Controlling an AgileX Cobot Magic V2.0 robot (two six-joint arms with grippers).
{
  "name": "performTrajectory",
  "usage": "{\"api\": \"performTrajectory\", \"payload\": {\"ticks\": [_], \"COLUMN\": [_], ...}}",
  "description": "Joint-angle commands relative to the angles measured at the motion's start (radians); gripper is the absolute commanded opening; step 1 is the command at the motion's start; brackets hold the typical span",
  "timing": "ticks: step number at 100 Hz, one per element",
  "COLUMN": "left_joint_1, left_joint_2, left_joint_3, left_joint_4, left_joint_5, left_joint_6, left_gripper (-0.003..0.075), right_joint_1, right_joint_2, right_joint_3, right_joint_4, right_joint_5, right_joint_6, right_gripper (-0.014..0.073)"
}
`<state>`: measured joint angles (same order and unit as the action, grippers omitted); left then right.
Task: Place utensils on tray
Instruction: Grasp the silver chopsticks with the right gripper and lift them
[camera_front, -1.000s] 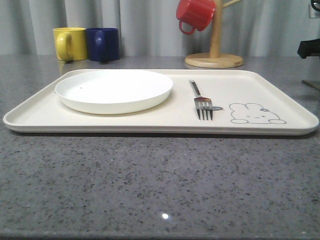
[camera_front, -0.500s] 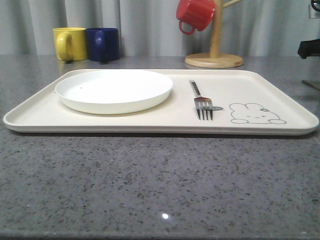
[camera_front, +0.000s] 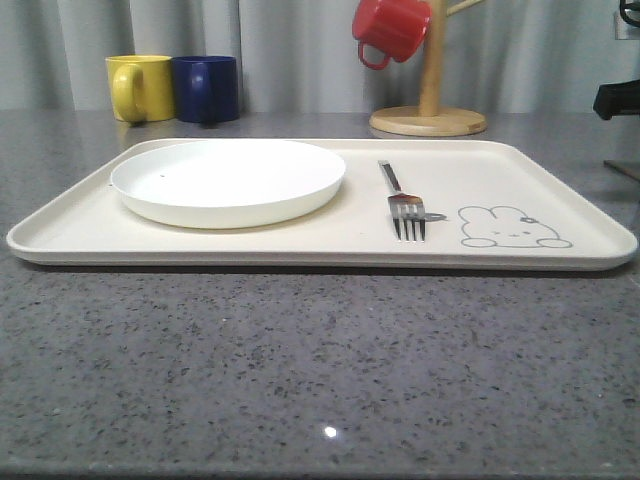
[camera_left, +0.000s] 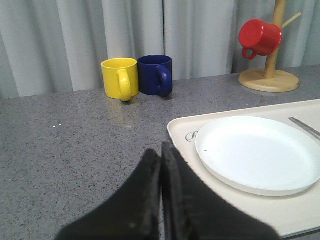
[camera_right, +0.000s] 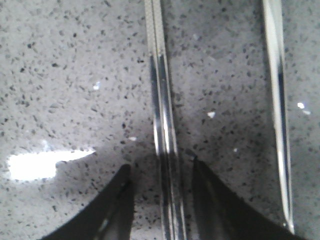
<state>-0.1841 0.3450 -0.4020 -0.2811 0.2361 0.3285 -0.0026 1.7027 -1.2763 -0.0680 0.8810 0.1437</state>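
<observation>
The cream tray (camera_front: 560, 190) lies across the grey counter, its corner also in the left wrist view (camera_left: 180, 131). A silver fork (camera_front: 404, 205) rests on the tray beside the bunny drawing, tines toward me; its handle tip (camera_left: 304, 127) shows past the plate. A pair of flat silver chopsticks (camera_right: 159, 75) lies on the bare counter. My right gripper (camera_right: 160, 165) is open and low over them, one finger on each side, apart from the metal. Another slim silver utensil (camera_right: 275, 75) lies parallel nearby, its ends cut off. My left gripper (camera_left: 161, 147) is shut on nothing, above the counter by the tray's corner.
A round white plate (camera_front: 228, 180) takes up the tray's left half. Yellow mug (camera_front: 140, 87) and blue mug (camera_front: 207, 88) stand behind the tray. A wooden mug tree (camera_front: 430, 100) with a red mug (camera_front: 392, 28) stands behind on the right. A dark part of the right arm (camera_front: 615, 100) shows at the right edge.
The dark arm part at the right edge of the front view has shifted very slightly down and left. Tray, plate and fork have not moved.
</observation>
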Motion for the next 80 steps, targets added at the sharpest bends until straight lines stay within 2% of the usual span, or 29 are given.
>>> {"api": "performTrajectory", "payload": {"ticks": [1,20,29,59,80], "left_joint_1": [-0.005,-0.005,-0.005,-0.005,-0.005], "left_joint_2": [0.007,0.007,0.007,0.007,0.007], "left_joint_3": [-0.03,-0.03,-0.03,-0.03,-0.03], "left_joint_4": [-0.014,-0.014,-0.014,-0.014,-0.014], "left_joint_5": [-0.081,-0.081,-0.081,-0.081,-0.081], "left_joint_6": [-0.005,-0.005,-0.005,-0.005,-0.005], "left_gripper": [-0.0018,-0.0018,-0.0018,-0.0018,-0.0018], "right_joint_1": [-0.008,-0.008,-0.008,0.013,0.106], "right_joint_2": [-0.021,-0.021,-0.029,-0.142,-0.234], "right_joint_3": [-0.022,-0.023,-0.023,-0.098,-0.115], "right_joint_4": [-0.009,-0.009,-0.007,-0.003,-0.001], "right_joint_5": [-0.003,-0.003,0.002,0.115,0.141], "right_joint_6": [-0.015,-0.015,-0.014,0.035,0.142], "right_gripper": [0.0213,0.002,-0.0035,-0.0036,-0.0036]}}
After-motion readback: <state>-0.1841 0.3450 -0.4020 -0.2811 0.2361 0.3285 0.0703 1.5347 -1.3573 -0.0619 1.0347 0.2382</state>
